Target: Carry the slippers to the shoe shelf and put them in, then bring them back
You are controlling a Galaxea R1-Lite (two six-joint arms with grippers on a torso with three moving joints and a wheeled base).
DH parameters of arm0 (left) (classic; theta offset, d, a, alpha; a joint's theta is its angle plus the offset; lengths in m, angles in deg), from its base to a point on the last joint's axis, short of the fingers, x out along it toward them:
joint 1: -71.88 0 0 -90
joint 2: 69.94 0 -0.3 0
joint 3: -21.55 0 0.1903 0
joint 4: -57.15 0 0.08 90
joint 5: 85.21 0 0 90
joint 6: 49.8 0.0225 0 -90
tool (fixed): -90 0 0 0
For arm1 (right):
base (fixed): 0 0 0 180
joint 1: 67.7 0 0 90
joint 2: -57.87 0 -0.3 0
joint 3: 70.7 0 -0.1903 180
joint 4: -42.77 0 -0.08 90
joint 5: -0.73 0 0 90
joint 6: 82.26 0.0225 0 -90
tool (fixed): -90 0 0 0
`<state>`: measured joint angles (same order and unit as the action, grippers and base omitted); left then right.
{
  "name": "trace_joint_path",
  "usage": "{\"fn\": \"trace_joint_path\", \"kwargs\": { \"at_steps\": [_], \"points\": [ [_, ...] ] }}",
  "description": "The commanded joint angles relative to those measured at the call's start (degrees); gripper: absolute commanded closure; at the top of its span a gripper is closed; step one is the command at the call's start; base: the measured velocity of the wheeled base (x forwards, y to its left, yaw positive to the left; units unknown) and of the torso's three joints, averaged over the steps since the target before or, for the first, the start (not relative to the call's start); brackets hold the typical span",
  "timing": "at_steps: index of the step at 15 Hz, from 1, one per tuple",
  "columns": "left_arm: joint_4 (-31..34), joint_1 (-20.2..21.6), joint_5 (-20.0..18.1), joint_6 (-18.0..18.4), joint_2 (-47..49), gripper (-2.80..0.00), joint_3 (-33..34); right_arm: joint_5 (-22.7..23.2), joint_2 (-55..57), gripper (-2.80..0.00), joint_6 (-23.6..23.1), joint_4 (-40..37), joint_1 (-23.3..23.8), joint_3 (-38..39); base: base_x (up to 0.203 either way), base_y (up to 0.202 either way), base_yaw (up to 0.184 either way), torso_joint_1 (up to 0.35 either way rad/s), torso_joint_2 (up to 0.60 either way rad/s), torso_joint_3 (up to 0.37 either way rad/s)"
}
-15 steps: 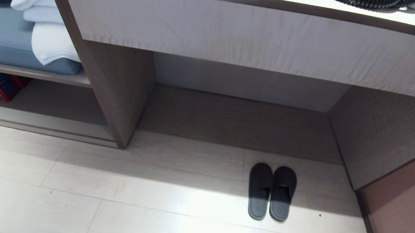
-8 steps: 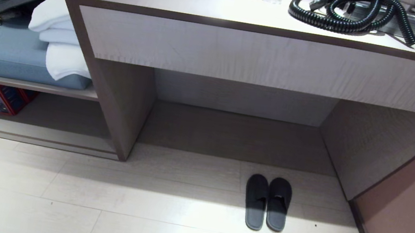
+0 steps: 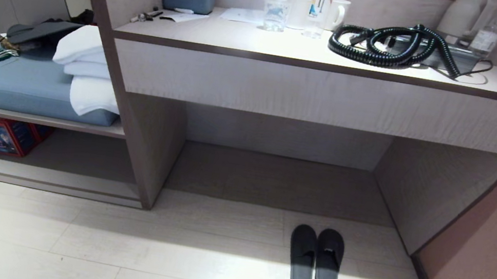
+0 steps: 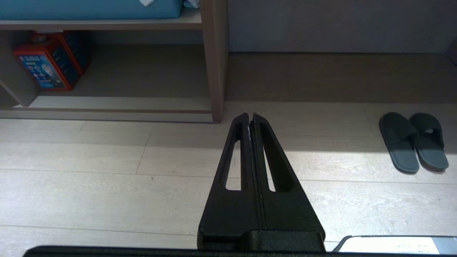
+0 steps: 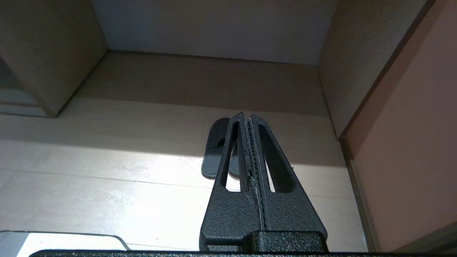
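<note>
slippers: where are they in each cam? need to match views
Head: slippers on the pale floor, low and right of centre, before the open cubby.
Left wrist: slippers at the far right edge.
Right wrist: slippers at centre, partly behind the shut right tool.
Shared landmark: the vertical divider panel.

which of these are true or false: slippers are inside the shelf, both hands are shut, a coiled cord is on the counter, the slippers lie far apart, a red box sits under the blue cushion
1. The slippers are inside the shelf. False: they lie on the floor in front of it.
2. Both hands are shut. True: the left hand and right hand are closed and empty.
3. A coiled cord is on the counter. True.
4. The slippers lie far apart. False: they lie side by side.
5. A red box sits under the blue cushion. True, in the cubby below.
</note>
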<state>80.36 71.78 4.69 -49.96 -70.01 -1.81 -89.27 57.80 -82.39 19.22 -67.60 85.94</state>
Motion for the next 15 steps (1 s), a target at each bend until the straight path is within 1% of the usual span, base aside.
{"fn": "trace_joint_path", "kwargs": {
  "at_steps": [1, 9, 15],
  "points": [
    [0.0, 0.0, 0.0, 0.0, 0.1, 0.0, 0.0, 0.1, 0.1, 0.0, 0.0, 0.0, 0.0, 0.0, 0.0, 0.0, 0.0, 0.0, 0.0, 0.205],
    [0.0, 0.0, 0.0, 0.0, 0.1, 0.0, 0.0, 0.0, 0.1, 0.0, 0.0, 0.0, 0.0, 0.0, 0.0, 0.0, 0.0, 0.002, 0.0, 0.196],
    [0.0, 0.0, 0.0, 0.1, 0.1, 0.0, 0.0, 0.0, 0.1, 0.0, 0.0, 0.0, 0.0, 0.0, 0.0, 0.0, 0.0, 0.004, 0.0, 0.027]
  ]
}}
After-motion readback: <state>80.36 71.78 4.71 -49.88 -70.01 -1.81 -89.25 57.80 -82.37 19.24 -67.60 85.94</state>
